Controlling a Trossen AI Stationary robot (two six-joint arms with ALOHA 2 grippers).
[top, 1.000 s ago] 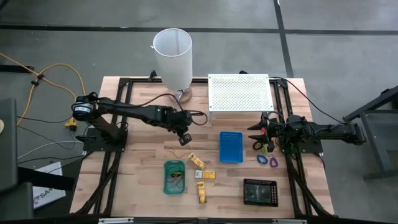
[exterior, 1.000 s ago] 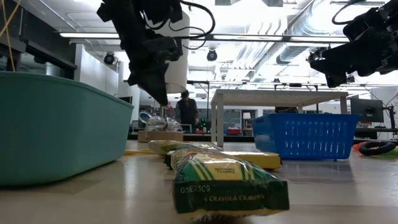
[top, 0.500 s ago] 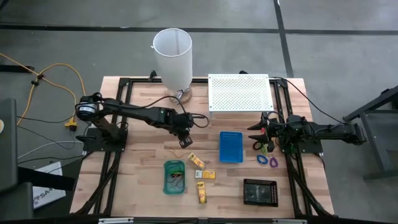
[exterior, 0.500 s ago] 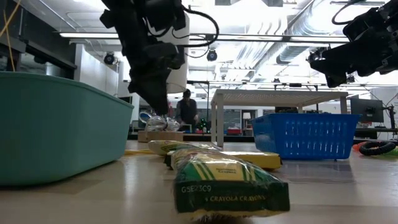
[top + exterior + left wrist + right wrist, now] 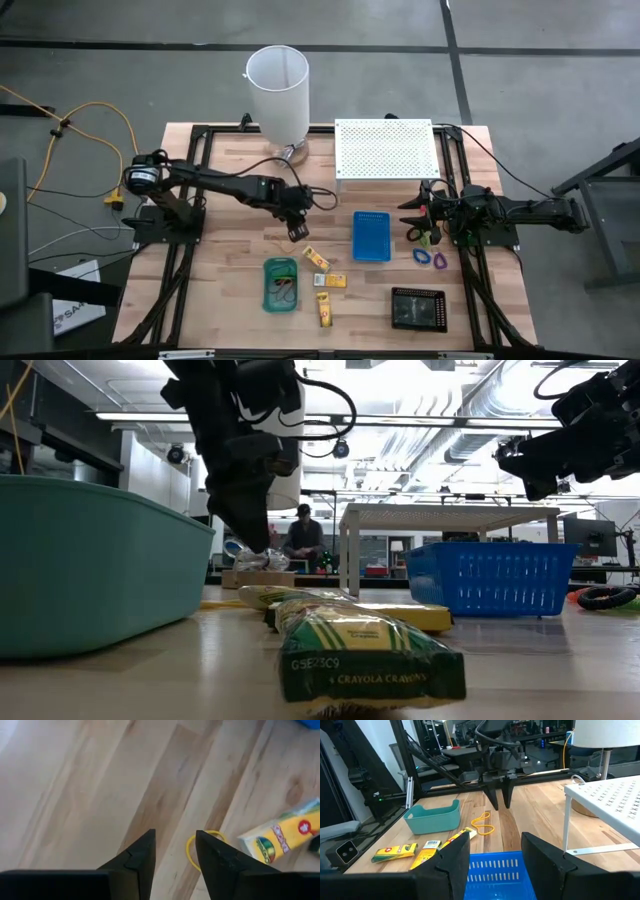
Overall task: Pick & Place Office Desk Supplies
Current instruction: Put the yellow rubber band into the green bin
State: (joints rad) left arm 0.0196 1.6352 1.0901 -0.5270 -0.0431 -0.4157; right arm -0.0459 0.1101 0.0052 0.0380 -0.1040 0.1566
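My left gripper (image 5: 175,834) hangs open over the bare wood at the table's middle (image 5: 297,228), fingers slanting down. A yellow rubber band (image 5: 202,850) lies flat on the wood just beyond one fingertip, partly hidden by it; the right wrist view shows the same band (image 5: 482,825) nearer than the gripper. Three yellow crayon packets (image 5: 316,259) (image 5: 333,280) (image 5: 323,308) lie near the green tray (image 5: 280,284). Blue and purple clips (image 5: 430,258) lie at the right. My right gripper (image 5: 495,840) waits open and level at the right, beside the blue tray (image 5: 371,236).
A tall white cylinder (image 5: 278,90) stands at the far edge, with a white perforated shelf (image 5: 385,148) to its right. A black tray (image 5: 418,308) sits at the near right. The green tray holds some rubber bands. Bare wood lies to the left of my left gripper.
My left gripper has come down a little toward the table over the yellow rubber band, and its fingers have opened. The band and the packets lie where they were. My right arm has kept still.
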